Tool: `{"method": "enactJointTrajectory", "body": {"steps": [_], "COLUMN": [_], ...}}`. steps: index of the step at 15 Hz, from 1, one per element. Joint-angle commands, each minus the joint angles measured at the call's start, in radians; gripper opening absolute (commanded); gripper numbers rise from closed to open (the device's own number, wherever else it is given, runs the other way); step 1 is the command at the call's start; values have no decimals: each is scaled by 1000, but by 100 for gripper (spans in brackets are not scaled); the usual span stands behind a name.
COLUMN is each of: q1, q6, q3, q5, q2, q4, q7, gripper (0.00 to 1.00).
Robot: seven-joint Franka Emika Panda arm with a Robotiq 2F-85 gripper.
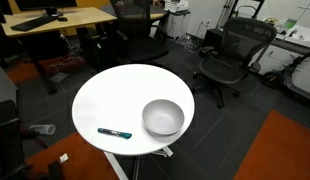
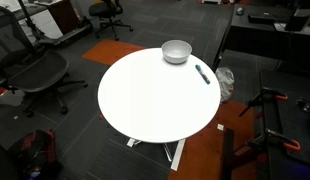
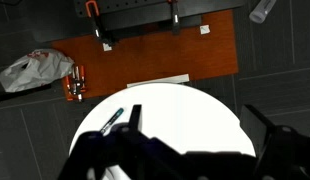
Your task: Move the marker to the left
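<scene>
Marker point(image 1: 114, 133) lies near table point(image 1: 100, 95) edge, beside bowl point(image 1: 163, 118).

1. We see a round white table point(image 1: 115, 95) at centre.
2. Dark grey floor tiles point(image 2: 95, 140) surround an orange patch point(image 3: 165, 55) partly under it.
3. Black office chairs point(image 1: 233, 52) and a wooden desk point(image 1: 65, 18) stand behind.
4. A white bag point(image 3: 35, 70) lies beside the orange patch.

Exterior view: high up, looking down across the bench point(image 1: 115, 100), mid-distance.
Exterior view: high too, facing side of the bench point(image 2: 145, 100).
Wrist view: straight down, bench point(image 3: 185, 110) edge, floor.
Shared: the bench top.
</scene>
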State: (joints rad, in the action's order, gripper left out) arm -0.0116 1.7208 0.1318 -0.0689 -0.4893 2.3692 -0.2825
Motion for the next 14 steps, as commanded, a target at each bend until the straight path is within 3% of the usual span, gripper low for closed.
{"method": "enactJointTrajectory", "body": {"steps": [1,7,14], "q1": [-6,-6,53], "q6": [-2,-2,94], "q3": [-5,-5,-57], "q5": [2,2,28], "q2": [1,1,19], "q4": [-2,-2,-5], "q7": [-2,-2,-25], "gripper": [100,100,100]}}
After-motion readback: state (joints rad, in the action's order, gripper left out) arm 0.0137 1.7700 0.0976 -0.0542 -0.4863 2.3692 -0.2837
